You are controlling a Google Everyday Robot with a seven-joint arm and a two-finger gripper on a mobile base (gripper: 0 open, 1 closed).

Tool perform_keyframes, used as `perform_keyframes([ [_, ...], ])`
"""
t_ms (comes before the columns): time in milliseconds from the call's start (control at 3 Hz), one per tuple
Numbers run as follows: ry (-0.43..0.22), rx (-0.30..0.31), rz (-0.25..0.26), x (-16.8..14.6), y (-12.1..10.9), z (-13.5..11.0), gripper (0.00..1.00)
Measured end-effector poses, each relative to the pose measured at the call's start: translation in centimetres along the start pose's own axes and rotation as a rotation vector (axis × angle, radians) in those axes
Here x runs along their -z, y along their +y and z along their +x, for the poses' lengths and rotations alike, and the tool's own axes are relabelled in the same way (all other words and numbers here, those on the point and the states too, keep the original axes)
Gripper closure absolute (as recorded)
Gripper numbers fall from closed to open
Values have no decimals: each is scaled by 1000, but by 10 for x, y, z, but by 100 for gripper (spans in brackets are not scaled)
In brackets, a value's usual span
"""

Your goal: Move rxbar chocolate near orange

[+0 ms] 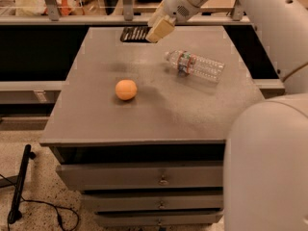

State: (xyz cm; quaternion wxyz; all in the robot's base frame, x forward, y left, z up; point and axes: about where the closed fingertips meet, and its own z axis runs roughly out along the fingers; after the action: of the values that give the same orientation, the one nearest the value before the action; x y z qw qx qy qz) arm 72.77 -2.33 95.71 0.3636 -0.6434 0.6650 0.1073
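The rxbar chocolate (134,33), a flat black bar with white lettering, hangs in the air above the far edge of the grey table (168,114). My gripper (157,32) is shut on its right end and reaches in from the upper right. The orange (126,89) sits on the table left of centre, well in front of the bar and gripper.
A clear plastic water bottle (195,66) lies on its side on the right of the table. The cabinet has drawers (144,177) below the top. My white arm (269,167) fills the right foreground. Shelving and rails stand behind the table.
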Motion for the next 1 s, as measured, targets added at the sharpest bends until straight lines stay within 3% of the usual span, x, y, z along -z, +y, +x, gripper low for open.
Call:
perform_keyframes([
  [333,9,-2,41,8,22,-1,100],
  [1000,61,-48,4,-12,68,17,100],
])
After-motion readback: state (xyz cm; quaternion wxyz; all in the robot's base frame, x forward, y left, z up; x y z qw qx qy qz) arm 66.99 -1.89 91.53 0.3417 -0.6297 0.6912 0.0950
